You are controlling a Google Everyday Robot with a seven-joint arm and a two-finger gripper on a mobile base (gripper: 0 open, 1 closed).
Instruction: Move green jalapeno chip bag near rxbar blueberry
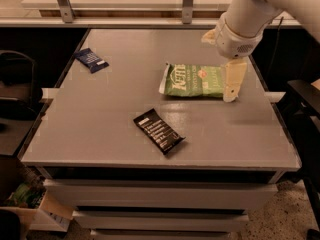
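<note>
Chip bag (pixel 192 81) lengthwise left-right, end effector (pixel 231 93) beside

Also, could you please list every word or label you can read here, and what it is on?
"Kettle", seemingly: large white letters on the chip bag.
The bag's smaller print: too blurred.
On the blue bar: white print, unreadable.
On the black bar: white markings, unreadable.
The gripper, hanging at the bag's right end: no text seen.

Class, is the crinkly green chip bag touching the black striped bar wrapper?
Apart: camera view shows grey table between chip bag and black wrapper; gripper hangs at bag's right end.
</note>
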